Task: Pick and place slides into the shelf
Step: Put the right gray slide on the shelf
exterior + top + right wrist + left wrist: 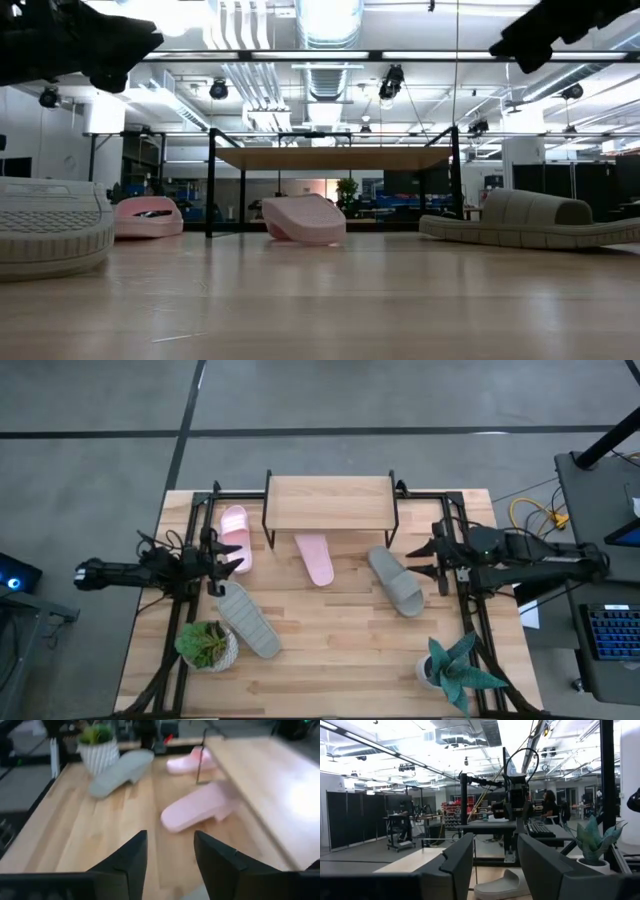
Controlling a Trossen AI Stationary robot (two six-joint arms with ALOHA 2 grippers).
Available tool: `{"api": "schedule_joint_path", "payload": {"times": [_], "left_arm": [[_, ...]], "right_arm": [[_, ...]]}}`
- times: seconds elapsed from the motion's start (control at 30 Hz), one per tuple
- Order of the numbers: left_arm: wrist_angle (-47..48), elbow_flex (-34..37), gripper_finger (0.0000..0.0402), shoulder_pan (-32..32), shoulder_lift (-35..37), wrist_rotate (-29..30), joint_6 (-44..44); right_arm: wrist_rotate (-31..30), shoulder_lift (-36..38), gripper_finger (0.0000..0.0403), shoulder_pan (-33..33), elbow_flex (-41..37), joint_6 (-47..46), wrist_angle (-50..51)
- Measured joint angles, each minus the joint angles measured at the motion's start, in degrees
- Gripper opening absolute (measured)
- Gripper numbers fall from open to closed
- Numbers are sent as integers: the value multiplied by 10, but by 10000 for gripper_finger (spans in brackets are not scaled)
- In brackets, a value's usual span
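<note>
The shelf (328,505) stands at the table's far side, its plank top bare. One pink slide (236,535) lies left of it. The second pink slide (316,558) lies upside down on the table with its far end under the shelf's near edge (200,807). A grey slide (396,580) lies to the right and another grey slide (248,618) at the near left. My left gripper (232,563) hovers open between the left pink and left grey slides. My right gripper (420,555) hovers open beside the right grey slide. Both stay high in the low view.
A potted plant in a white pot (208,645) stands near the left near corner, and a spiky plant (455,670) near the right near corner. Black frame rails run along both table sides. Bare wood lies between the slides in the table's middle (330,650).
</note>
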State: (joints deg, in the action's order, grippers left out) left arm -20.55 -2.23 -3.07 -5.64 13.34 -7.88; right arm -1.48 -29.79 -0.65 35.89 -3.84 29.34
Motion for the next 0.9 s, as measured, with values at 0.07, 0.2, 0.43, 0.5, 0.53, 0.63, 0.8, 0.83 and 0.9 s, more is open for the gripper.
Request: {"api": "schedule_joint_path", "payload": {"times": [0.07, 0.2, 0.43, 0.5, 0.53, 0.63, 0.8, 0.83, 0.9], "left_arm": [[0, 0, 141, 0, -6, 0, -1], [0, 0, 141, 0, -16, 4, -5], [-2, 0, 142, 0, -32, 6, -4], [-1, 0, 142, 0, -34, 6, -4], [-1, 0, 142, 0, -35, 6, -4], [-2, 0, 142, 0, -37, 6, -4], [-1, 0, 141, 0, -37, 6, -3], [-1, 0, 142, 0, -37, 6, -3], [-2, 0, 142, 0, -38, 6, -3]], "right_arm": [[-1, -4, 164, -16, 11, -2, 38], [-27, -19, 185, -55, 36, -7, 108], [-78, -61, 194, -142, 41, -16, 109], [-104, -80, 194, -165, 41, -25, 110], [-119, -91, 194, -174, 41, -26, 112], [-156, -123, 194, -200, 41, -39, 119], [-171, -182, 194, -225, 41, -48, 122], [-171, -195, 194, -229, 41, -48, 122], [-171, -218, 194, -235, 41, -47, 122]]}}
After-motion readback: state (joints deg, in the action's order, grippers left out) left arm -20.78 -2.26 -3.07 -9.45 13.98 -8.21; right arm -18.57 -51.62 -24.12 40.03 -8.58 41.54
